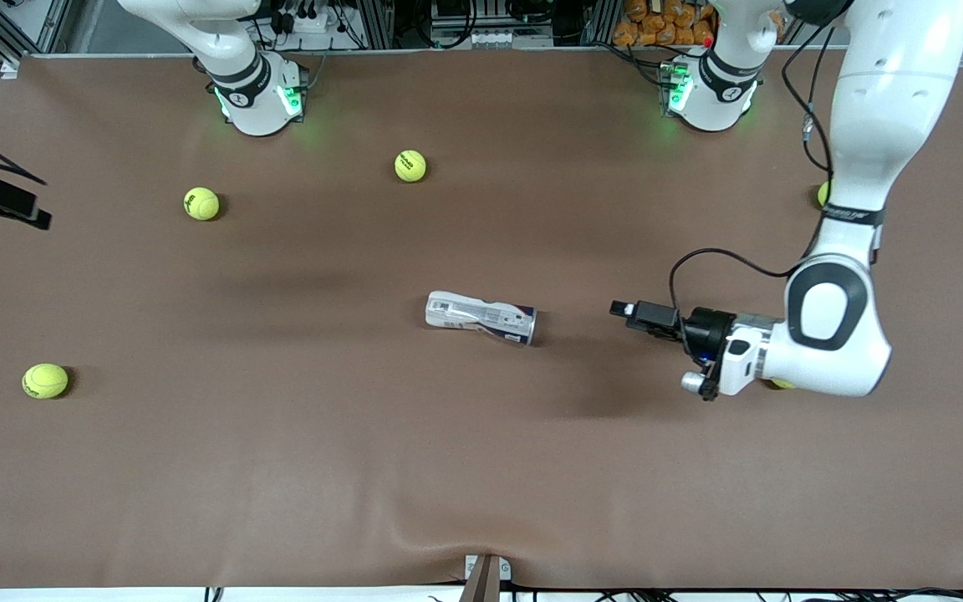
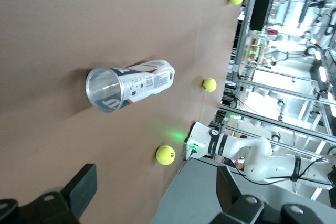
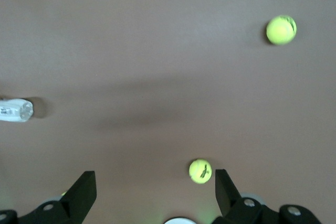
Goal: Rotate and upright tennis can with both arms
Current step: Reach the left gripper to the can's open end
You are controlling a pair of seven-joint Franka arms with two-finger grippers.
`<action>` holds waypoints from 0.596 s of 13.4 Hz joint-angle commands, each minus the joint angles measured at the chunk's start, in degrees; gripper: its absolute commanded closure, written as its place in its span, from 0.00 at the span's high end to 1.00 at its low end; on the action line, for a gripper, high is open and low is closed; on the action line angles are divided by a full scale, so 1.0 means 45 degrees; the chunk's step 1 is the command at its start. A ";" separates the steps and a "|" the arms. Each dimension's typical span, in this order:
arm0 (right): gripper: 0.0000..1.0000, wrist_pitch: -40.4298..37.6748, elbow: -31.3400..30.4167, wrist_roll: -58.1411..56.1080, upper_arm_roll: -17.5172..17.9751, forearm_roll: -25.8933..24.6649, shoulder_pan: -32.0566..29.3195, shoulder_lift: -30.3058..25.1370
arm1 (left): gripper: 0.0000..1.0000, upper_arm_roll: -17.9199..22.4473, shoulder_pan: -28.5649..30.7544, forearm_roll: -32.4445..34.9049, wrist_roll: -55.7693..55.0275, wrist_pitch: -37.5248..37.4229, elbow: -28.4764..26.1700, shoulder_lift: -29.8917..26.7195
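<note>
Nearest the front camera, one tennis ball (image 1: 45, 380) is sitting toward the right arm's end. Left gripper (image 1: 625, 309) is hovering well above the table, off the tennis can (image 1: 481, 317), fingers (image 2: 79, 190) spread wide, holding nothing. That can is lying on its side mid-table, open mouth facing it. Right gripper (image 3: 155, 190) is waiting high, open, empty.

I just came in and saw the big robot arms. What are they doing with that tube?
The clear plastic tennis can with the white, navy and red label lies on its side in the middle of the brown table, open end toward the left arm. Nothing holds it yet. The left gripper is open, well above the table, off that open end. The right gripper, also open, waits high above the table. Yellow-green tennis balls lie scattered around.
</note>
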 commanded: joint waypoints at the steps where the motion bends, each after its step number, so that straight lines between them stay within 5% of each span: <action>1: 1.00 -0.0313 0.0431 0.0765 0.0114 0.0049 -0.0075 -0.0280 | 1.00 -0.0026 -0.0172 -0.0399 0.0900 0.0305 0.0181 0.0448; 8: 1.00 -0.0430 0.0512 0.0158 0.0231 -0.0695 0.0042 -0.0514 | 1.00 -0.0026 -0.1146 -0.2935 0.3987 0.1690 0.0200 0.2557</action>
